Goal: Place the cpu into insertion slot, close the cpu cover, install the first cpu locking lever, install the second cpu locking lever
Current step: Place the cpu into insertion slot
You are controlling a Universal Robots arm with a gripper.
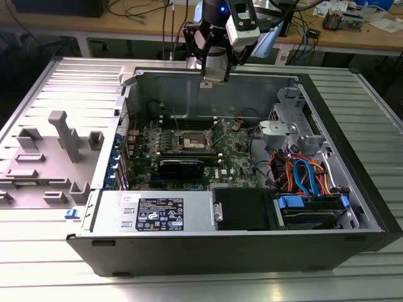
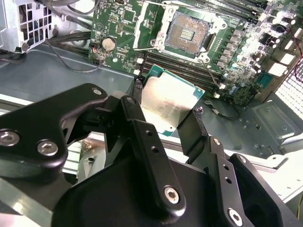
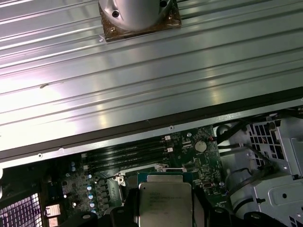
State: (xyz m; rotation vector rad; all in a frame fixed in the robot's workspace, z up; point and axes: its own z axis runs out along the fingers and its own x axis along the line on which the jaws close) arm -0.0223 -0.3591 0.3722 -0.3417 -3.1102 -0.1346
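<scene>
Between the jaws sits the cpu (image 2: 165,101), pinched by two opposite edges, its metal top bright. The gripper (image 1: 206,80) hangs high over the open computer case (image 1: 220,248). Well below the jaws the insertion slot (image 2: 187,32) lies bare, with the cpu cover (image 2: 144,26) raised beside it. So I judge the first step is in hand, the chip not yet placed. Seating it calls for a level, corner-matched descent with little force. Under everything is a ribbed metal table (image 1: 189,283); behind the jaws stand wooden benches (image 1: 126,25) with cables.
</scene>
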